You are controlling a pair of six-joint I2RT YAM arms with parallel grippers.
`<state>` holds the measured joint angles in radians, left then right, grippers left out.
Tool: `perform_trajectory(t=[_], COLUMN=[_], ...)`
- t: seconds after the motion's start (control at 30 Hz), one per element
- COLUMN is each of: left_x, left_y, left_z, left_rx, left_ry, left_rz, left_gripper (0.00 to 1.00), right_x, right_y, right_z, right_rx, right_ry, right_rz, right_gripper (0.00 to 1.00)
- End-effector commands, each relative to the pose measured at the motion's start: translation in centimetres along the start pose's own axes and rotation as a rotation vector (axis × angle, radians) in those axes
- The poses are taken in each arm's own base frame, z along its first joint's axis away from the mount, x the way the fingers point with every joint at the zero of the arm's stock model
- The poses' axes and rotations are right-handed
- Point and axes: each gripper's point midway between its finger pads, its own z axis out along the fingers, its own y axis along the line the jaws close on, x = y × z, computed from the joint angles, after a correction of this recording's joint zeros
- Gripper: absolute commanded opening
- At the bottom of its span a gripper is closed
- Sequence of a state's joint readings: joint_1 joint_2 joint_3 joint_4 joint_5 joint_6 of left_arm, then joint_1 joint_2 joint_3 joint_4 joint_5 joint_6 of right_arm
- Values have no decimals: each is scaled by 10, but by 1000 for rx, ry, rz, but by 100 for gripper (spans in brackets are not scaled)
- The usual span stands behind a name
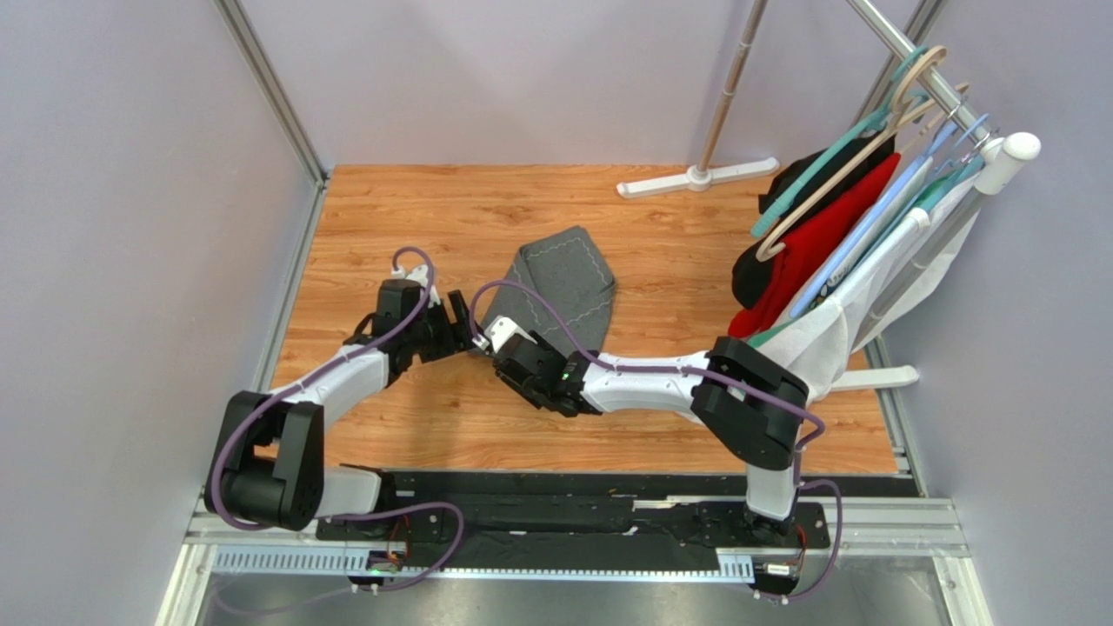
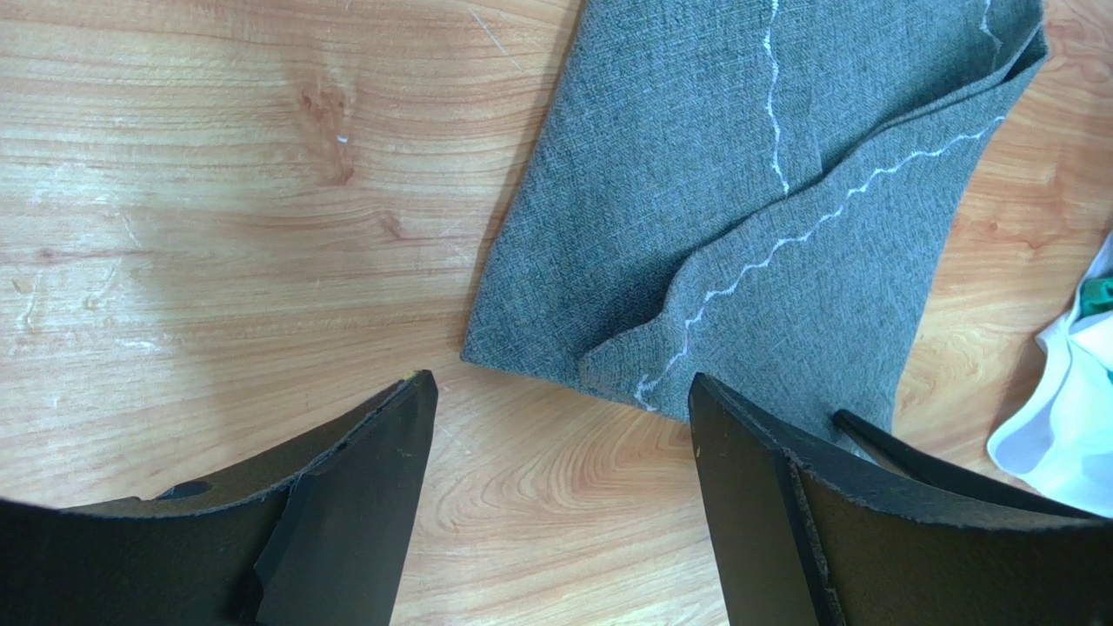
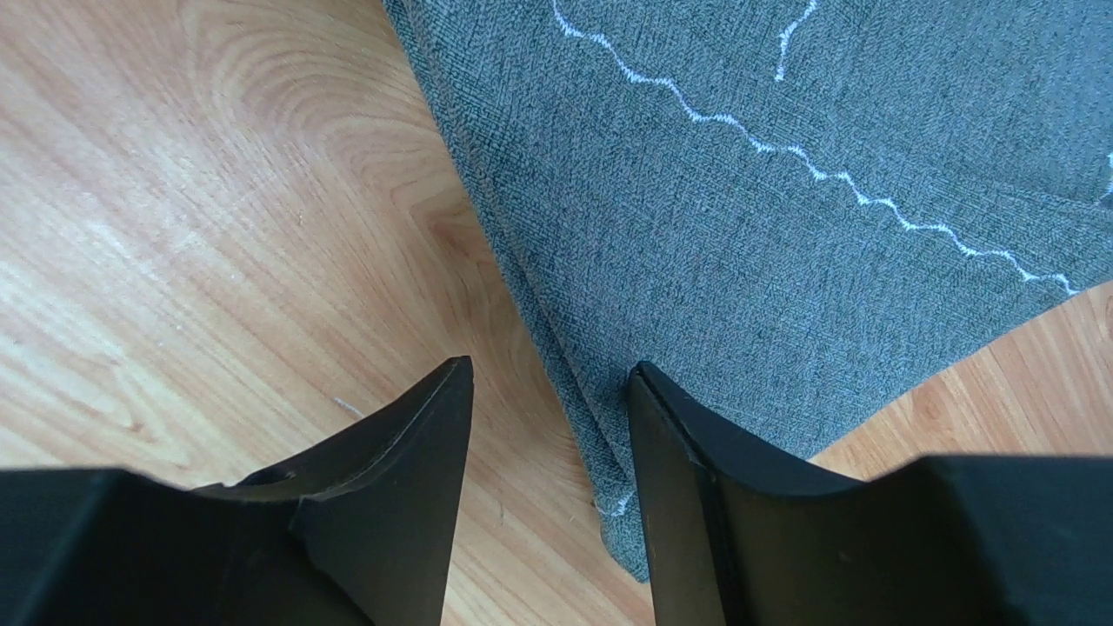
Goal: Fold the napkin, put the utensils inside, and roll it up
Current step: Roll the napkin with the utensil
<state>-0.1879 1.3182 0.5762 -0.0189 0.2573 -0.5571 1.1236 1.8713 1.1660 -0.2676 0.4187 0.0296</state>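
Wooden table (image 1: 392, 209) holding a loosely folded dark grey napkin (image 1: 564, 281). The right gripper (image 3: 549, 372) straddles the napkin's near edge, jaws partly open, not yet pinching. Just beside that edge, the left gripper (image 2: 562, 391) hovers wide open, empty. Folding seems underway; next, a firm pinch.

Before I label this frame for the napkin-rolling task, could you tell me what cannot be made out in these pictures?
- Utensils: in no view; whether they lie under the folded napkin or out of frame is unclear.
- Napkin's near edge: top view, covered by the right arm.
- Right gripper: right wrist view, jaws astride the napkin's edge; contact with the cloth unclear.
- White cloth: left wrist view, cut off by the right edge.
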Motion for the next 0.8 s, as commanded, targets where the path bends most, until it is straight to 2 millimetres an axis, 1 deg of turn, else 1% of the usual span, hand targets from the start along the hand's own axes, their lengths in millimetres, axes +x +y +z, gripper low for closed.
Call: perform_trajectory(t=[0.0,0.03,0.07,0.2,0.37,0.4,0.43,0.5,0.53,0.6,0.63,0.73,0.77], left_x=[-6,-5,-5,-3,-5,-6,-6,-7,-8,-7,-7,-8,-8], left_y=[-1,-2,-1,0,-2,-2,-3,-3,-3,-3,-4,-4,-3], left_z=[2,2,2,3,2,2,1,0,-1,-1,-2,-3,-3], left_rx=[29,36,38,49,64,66,68,70,68,69,71,69,67], left_ry=[-18,-13,-15,-9,-11,-13,-17,-21,-24,-24,-24,-28,-28], left_rz=[-1,-3,-7,-16,-26,-26,-26,-25,-25,-26,-27,-26,-25], left_gripper=[81,81,81,81,81,81,81,81,81,81,81,81,81], right_x=[-22,-19,-20,-12,-1,-1,1,5,5,8,8,11,11], right_y=[-8,-9,-10,-15,-12,-11,-11,-10,-9,-7,-7,-3,0], right_z=[2,5,6,11,19,21,22,25,25,27,28,28,27], right_rx=[93,99,107,146,157,156,157,156,154,147,144,123,103], right_ry=[-72,-63,-65,-41,-9,-5,1,17,18,29,31,43,45], right_rz=[-6,-37,-38,-53,-74,-76,-78,-86,-86,-94,-93,-100,-100], right_gripper=[50,47,47,44,38,36,31,28,23,16,11,4,3])
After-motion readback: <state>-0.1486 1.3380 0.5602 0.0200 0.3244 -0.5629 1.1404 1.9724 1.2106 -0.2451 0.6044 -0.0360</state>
